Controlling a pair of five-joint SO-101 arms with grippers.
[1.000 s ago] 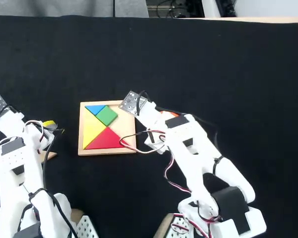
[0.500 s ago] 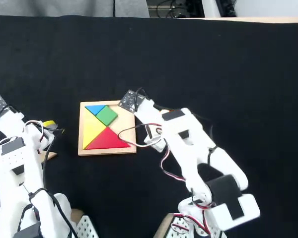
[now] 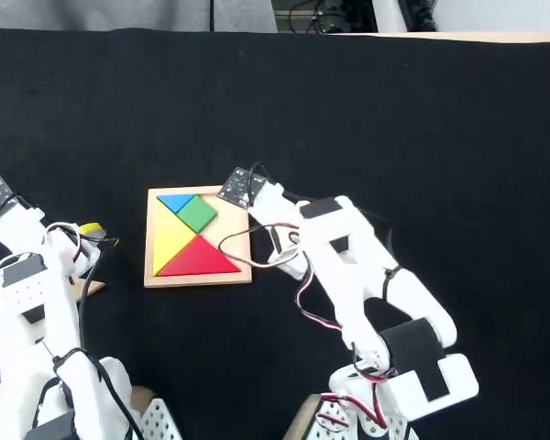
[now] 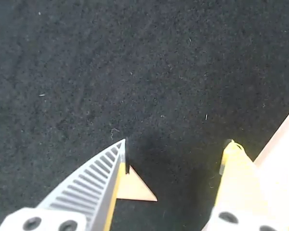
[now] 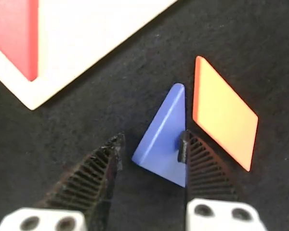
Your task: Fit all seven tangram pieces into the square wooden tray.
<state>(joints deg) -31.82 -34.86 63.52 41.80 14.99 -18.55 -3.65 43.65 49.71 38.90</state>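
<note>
The square wooden tray [image 3: 231,225] holds a blue [image 3: 173,201], a green [image 3: 199,214], a yellow [image 3: 170,238] and a red piece [image 3: 198,258]; its right part is bare wood. My right arm [image 3: 321,238] reaches over the tray's right edge. My right gripper [image 5: 150,137] is open, its fingers on either side of a blue-violet triangle [image 5: 164,137] that lies on the cloth. An orange parallelogram [image 5: 224,113] lies just beside that triangle. My left gripper [image 4: 176,143] is open over black cloth, with a small tan triangle [image 4: 135,187] against one finger.
The tray's corner [image 5: 86,48] and the red piece [image 5: 14,33] lie a short way beyond the right gripper. A pale flat edge [image 4: 284,149] lies beside the left gripper. My left arm [image 3: 27,275] stands left of the tray, with a tan piece [image 3: 90,287] next to it.
My right arm has moved down a little and now covers the orange piece seen beside it earlier. The left arm has not moved.
</note>
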